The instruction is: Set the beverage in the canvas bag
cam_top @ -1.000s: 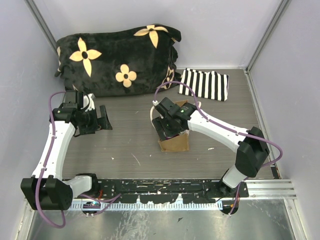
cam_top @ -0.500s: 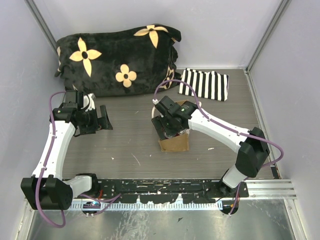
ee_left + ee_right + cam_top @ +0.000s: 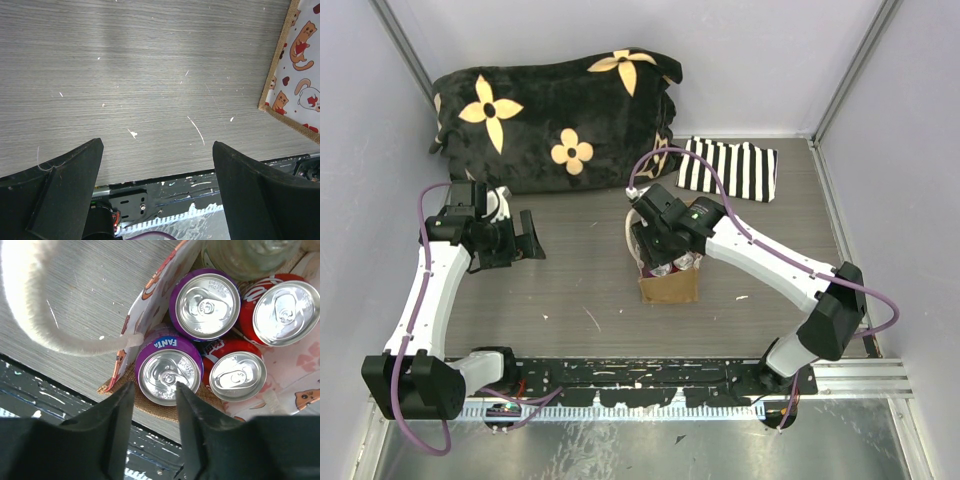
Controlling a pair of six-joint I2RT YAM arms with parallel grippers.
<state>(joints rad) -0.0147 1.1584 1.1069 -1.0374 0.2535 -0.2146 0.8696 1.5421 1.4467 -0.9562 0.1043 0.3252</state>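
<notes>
The right claw (image 3: 154, 386) has lifted out of the canvas bag (image 3: 669, 288), its fingers apart and empty. Directly below it, the purple can (image 3: 169, 372) stands upright in a corner of the bag, touching a second purple can (image 3: 205, 305) and a red can (image 3: 237, 376). The left claw (image 3: 156, 145) hangs spread wide over the table (image 3: 150, 75).

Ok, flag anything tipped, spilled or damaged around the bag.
Nothing stands out. Four cans stand upright inside the canvas bag, tops unopened, with no liquid visible. The table shows only small white scuffs.
</notes>
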